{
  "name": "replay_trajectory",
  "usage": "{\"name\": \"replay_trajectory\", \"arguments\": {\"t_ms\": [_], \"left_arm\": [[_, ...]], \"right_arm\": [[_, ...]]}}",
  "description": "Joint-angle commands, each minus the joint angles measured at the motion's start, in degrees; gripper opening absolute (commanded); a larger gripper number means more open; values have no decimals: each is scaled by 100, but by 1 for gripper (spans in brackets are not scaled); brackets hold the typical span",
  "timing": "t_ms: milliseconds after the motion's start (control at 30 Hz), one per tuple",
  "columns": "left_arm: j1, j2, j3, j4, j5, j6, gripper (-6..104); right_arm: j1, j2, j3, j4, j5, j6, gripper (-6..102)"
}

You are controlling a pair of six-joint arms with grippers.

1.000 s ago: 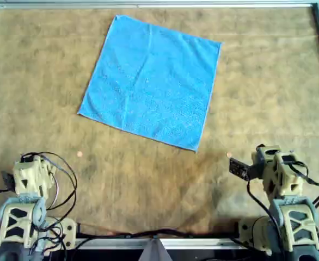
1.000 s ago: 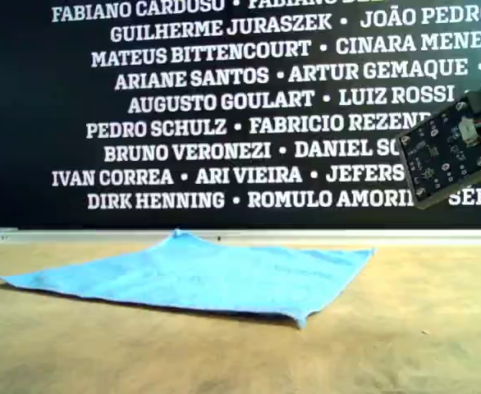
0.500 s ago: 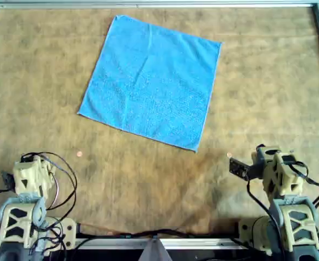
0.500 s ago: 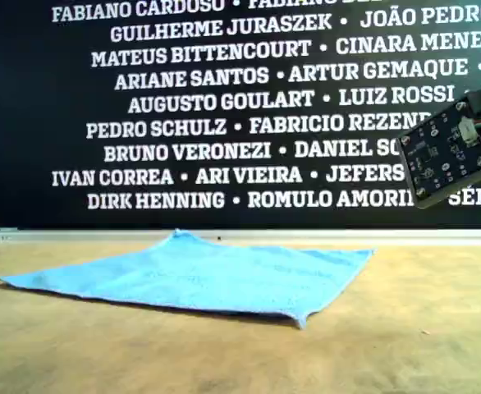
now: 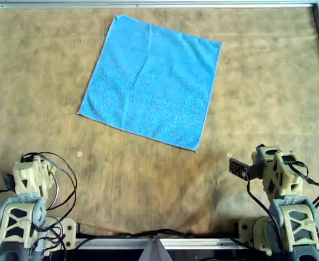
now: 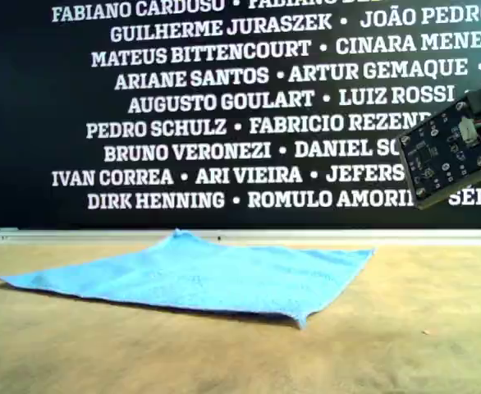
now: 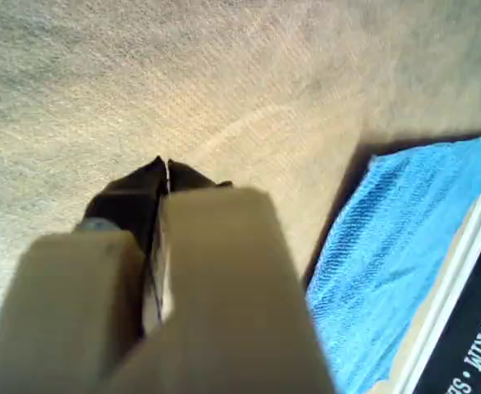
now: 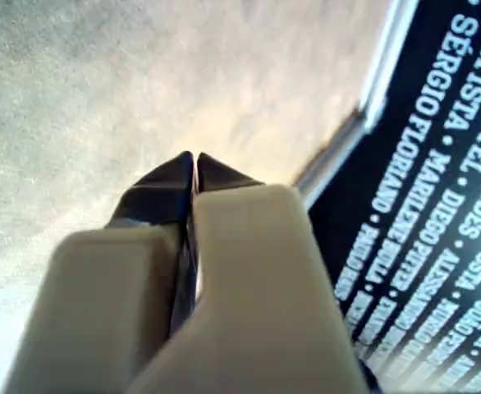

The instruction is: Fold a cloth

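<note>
The sky-blue cloth lies spread flat and unfolded on the tan table, turned like a diamond, toward the far side. It also shows in the exterior view, and one corner shows in the first wrist view. My first gripper is shut and empty, parked at the overhead view's lower left, well short of the cloth. My second gripper is shut and empty, parked at the overhead view's lower right. The cloth is not in the second wrist view.
A metal rail frames the table's far and side edges. A black banner with white names stands behind it. A circuit board on the arm hangs at the exterior view's right. Loose cables trail by the arm bases.
</note>
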Motion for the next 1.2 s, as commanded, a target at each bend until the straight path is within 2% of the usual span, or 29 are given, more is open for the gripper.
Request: {"name": "replay_trajectory", "arguments": {"t_ms": [0, 233, 300, 367, 1167], "left_arm": [[114, 26, -105, 18, 35, -26, -2], [114, 26, -105, 18, 44, -26, -2], [26, 26, -105, 18, 44, -26, -2], [26, 26, -105, 18, 44, -26, -2], [26, 26, -105, 0, 53, -35, -2]], "right_arm": [[26, 246, 70, 105, -26, 0, -1], [26, 246, 70, 105, -26, 0, -1], [26, 246, 70, 105, -26, 0, -1], [53, 246, 70, 105, -44, 79, -1], [79, 246, 70, -26, -44, 79, -1]]}}
